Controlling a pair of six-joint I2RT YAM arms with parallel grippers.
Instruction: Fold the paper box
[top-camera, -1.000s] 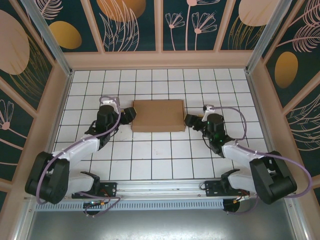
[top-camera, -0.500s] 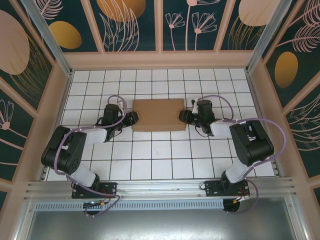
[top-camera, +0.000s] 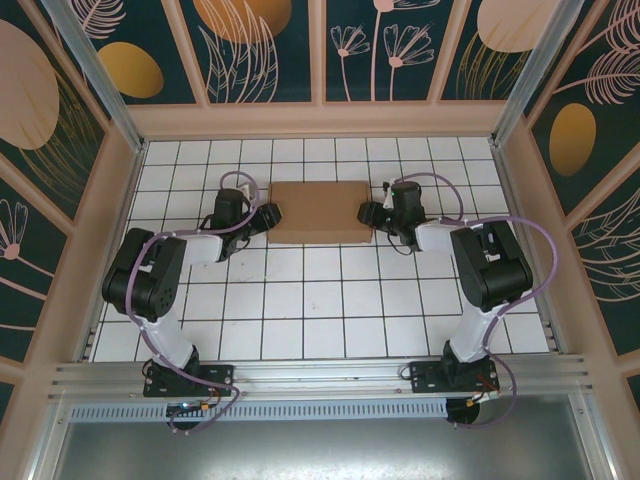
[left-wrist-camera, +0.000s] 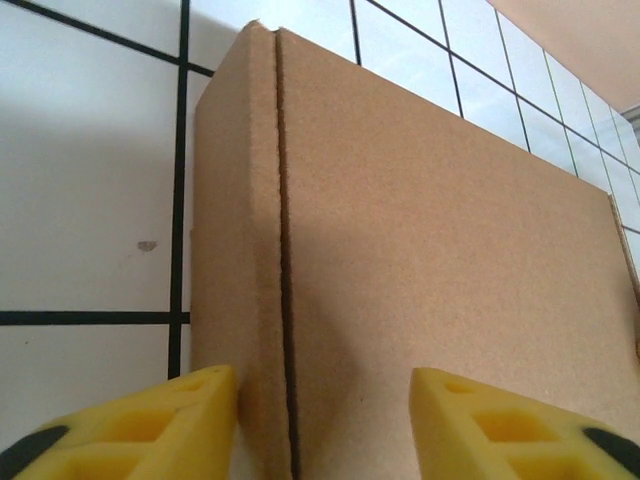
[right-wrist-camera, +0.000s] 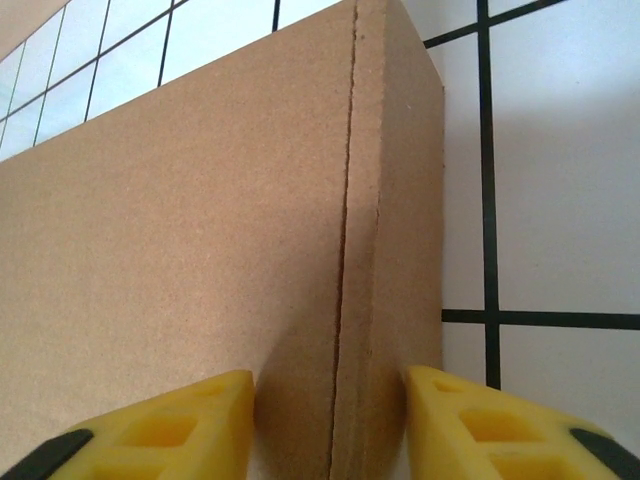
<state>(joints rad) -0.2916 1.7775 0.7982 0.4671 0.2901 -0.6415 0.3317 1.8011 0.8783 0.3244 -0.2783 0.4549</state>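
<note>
Meeting the box (top-camera: 320, 212) at its left end, the left gripper (top-camera: 267, 219) is too small from above to read. Its wrist view shows yellow fingers (left-wrist-camera: 150, 425), bases cut off, part-open astride a short edge, one against the side wall; whether they clamp cannot be told. The box lies closed on the table (top-camera: 300, 300), centred, toward the back. At the right end the right gripper (top-camera: 367, 214) mirrors this, cardboard filling its gap, grip equally unclear.
</note>
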